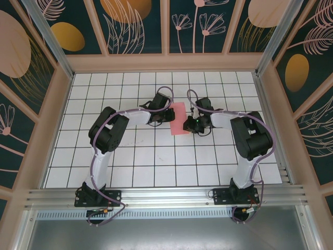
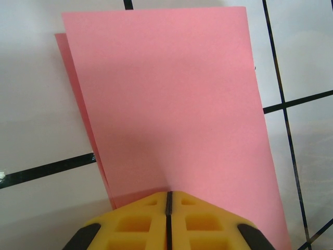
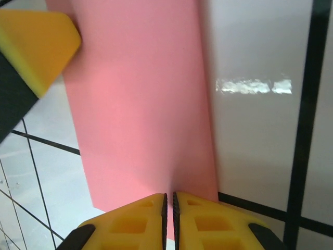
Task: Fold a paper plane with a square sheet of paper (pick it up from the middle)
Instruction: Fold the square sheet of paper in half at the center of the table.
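While bent inward — pincers [image 2: 167, 195] [image 3: 169, 196] at paper [image 2: 171, 104]

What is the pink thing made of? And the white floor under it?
The folded salmon-pink sheet looks like thin matte paper: a second layer's edge peeks out beside it. The white gridded tabletop seems glossy, maybe laminate or plastic: it mirrors a bright light.

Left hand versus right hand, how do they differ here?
The left hand reaches the pink paper from its left edge; the right hand from its right edge, nearer the front. The left hand's fingers press fully together; the right hand's leave a hairline slit. Both are shut, tips at the paper's edge.
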`<state>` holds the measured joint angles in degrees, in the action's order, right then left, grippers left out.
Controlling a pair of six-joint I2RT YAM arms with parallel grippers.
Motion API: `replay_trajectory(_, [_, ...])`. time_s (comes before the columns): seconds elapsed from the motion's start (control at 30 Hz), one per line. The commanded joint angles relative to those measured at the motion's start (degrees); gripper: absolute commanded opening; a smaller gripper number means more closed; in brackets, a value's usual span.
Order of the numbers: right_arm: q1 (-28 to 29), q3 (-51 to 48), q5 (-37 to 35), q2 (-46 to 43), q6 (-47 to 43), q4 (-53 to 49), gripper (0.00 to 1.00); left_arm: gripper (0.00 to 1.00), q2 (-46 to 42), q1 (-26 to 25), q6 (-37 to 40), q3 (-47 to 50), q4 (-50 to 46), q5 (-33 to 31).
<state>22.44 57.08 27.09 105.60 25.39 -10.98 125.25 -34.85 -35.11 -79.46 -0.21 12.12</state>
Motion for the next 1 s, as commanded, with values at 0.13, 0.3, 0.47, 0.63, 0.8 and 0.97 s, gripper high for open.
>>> replay_trajectory(0.13, [-0.22,1.11,1.29,-3.99,-2.18,-1.33,0.16,0.09,7.15,0.57,1.38,4.49,-15.26,-7.2])
replay_trajectory(0.3, [-1.04,1.83,0.42,-3.36,-1.57,0.91,0.16,0.09,7.2,0.59,1.35,4.4,-15.09,-7.02])
replay_trajectory(0.47, [-1.37,5.46,0.03,2.52,-1.22,2.46,0.16,0.09,7.11,0.57,1.54,4.23,-15.35,-7.04])
replay_trajectory(0.63, [-1.38,2.75,-0.52,3.65,-1.3,2.49,0.15,0.08,6.91,0.58,1.39,4.49,-15.18,-7.13])
replay_trajectory(0.8, [-1.44,-2.31,0.12,2.63,-0.96,3.49,0.15,0.09,6.91,0.58,1.32,4.31,-15.0,-7.02])
replay_trajectory(0.97, [-0.85,-4.3,1.6,-2.56,-0.49,3.24,0.15,0.09,6.93,0.59,1.27,4.23,-15.04,-7.11])
